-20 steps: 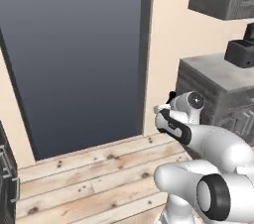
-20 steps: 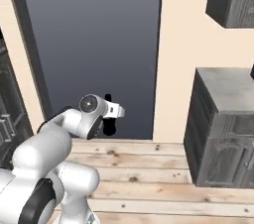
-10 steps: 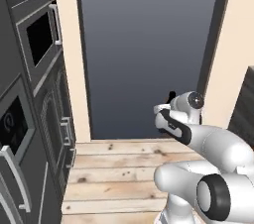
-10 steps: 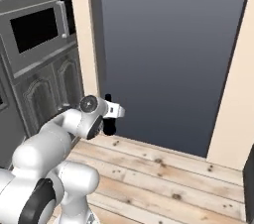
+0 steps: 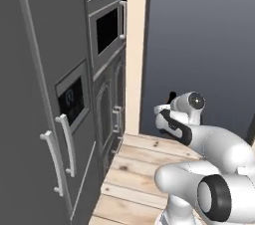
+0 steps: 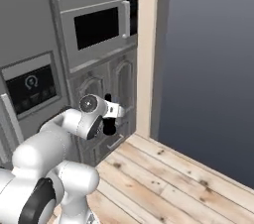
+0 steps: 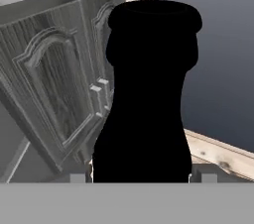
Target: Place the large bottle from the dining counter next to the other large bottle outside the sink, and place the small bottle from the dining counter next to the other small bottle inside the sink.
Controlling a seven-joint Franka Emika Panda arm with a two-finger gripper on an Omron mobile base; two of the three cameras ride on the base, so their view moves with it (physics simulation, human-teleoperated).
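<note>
Between my fingertips, in the hand view, stands a black bottle (image 7: pixel 149 94), upright, and my jaws are clamped on its body. My gripper (image 6: pixel 109 119) is carried low ahead of the base, near the dark oven cabinet (image 6: pixel 99 34) and the wooden floor (image 6: pixel 188 178). Whether this bottle is the large or the small one, I cannot tell. Judged step: transport toward the sink area. Neither sink nor counter is in sight, so the next move calls for further driving with a firm grip, bottle kept upright.
</note>
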